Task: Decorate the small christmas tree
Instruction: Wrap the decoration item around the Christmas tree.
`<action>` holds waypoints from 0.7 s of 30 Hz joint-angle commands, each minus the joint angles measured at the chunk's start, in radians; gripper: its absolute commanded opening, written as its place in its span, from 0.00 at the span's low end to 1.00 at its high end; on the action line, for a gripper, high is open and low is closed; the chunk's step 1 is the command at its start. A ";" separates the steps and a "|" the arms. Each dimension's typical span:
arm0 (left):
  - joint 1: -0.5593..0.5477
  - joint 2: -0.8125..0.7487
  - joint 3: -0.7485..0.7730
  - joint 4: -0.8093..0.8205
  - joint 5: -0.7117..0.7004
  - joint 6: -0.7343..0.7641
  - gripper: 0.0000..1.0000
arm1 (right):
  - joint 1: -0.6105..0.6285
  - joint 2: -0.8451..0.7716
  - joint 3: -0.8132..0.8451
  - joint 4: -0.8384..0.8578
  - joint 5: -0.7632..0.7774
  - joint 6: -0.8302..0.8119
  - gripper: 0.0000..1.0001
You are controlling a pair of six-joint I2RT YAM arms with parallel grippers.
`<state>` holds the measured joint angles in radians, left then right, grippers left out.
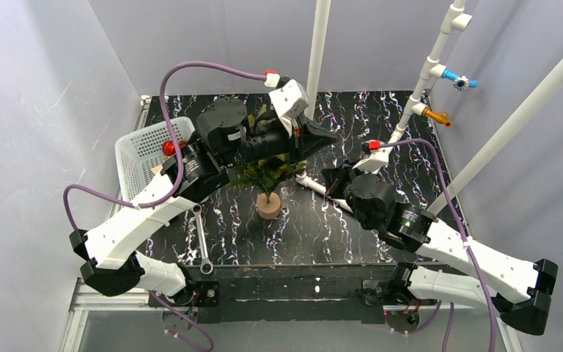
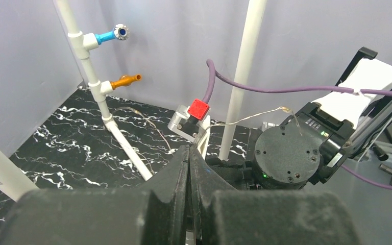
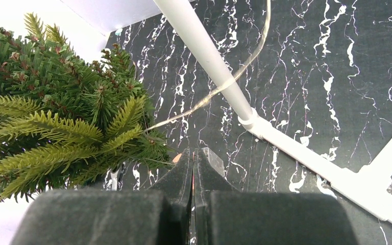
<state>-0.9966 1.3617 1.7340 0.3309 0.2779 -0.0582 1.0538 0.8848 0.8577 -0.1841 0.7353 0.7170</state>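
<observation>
Inspection finding: the tree [image 1: 267, 173] stands upright on its round wooden base [image 1: 268, 206] at the middle of the black marbled table [image 1: 381, 227].

The left gripper [image 1: 328, 136] hangs above and just behind the tree. Its jaws are pressed together, and the left wrist view shows nothing between them. The right gripper [image 3: 194, 155] sits low, just to the right of the tree, with its jaws likewise closed. A small orange speck shows beside its tip, but what it is cannot be told.

A thin pale wire [image 3: 219, 87] runs from the branches on the tree's right side across the white pipe frame [image 3: 209, 61] behind. Whether either gripper pinches it cannot be told.

A white basket [image 1: 143, 150] lies well to the left of the tree, and a wrench [image 1: 204, 246] lies in front of it and to the left.

Assessment: decoration appears barely begun. The wire reaches only the edge of the branches, and no ornaments are visible on the tree. What remains, in the inspector's judgement, is draping the wire around the tree and hanging any ornaments supplied.
</observation>
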 commanded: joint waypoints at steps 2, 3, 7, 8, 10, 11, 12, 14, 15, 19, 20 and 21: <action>0.002 -0.011 0.057 0.048 0.046 0.135 0.00 | -0.005 -0.009 0.049 0.032 0.009 -0.028 0.01; 0.003 -0.004 0.066 0.038 0.048 0.168 0.00 | -0.005 -0.001 0.053 0.032 0.009 -0.034 0.01; 0.003 0.025 0.098 0.012 0.052 0.279 0.00 | -0.005 0.029 0.065 0.029 0.015 -0.055 0.01; 0.003 0.026 0.099 0.019 0.052 0.295 0.00 | -0.006 0.035 0.065 0.029 0.019 -0.062 0.01; 0.008 0.028 0.093 0.047 0.052 0.315 0.00 | -0.010 0.043 0.065 0.029 0.023 -0.074 0.01; 0.010 0.028 0.092 0.056 0.052 0.321 0.00 | -0.014 0.045 0.065 0.029 0.023 -0.078 0.01; 0.012 0.029 0.094 0.058 0.053 0.331 0.00 | -0.020 0.048 0.065 0.029 0.022 -0.081 0.01; 0.013 0.032 0.095 0.070 0.048 0.341 0.00 | -0.030 0.053 0.067 0.030 0.016 -0.090 0.01; 0.013 0.031 0.091 0.078 0.045 0.346 0.00 | -0.034 0.056 0.068 0.031 0.012 -0.093 0.01; 0.013 0.025 0.065 0.135 0.006 0.364 0.00 | -0.043 0.070 0.087 0.036 -0.001 -0.110 0.01; 0.013 0.023 0.058 0.139 -0.005 0.368 0.00 | -0.044 0.073 0.092 0.036 -0.004 -0.112 0.01; 0.012 0.019 0.051 0.150 -0.013 0.373 0.00 | -0.044 0.073 0.095 0.036 -0.006 -0.116 0.01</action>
<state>-0.9897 1.4086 1.7901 0.3477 0.2928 0.2741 1.0157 0.9543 0.8848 -0.1837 0.7292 0.6373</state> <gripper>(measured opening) 0.009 0.023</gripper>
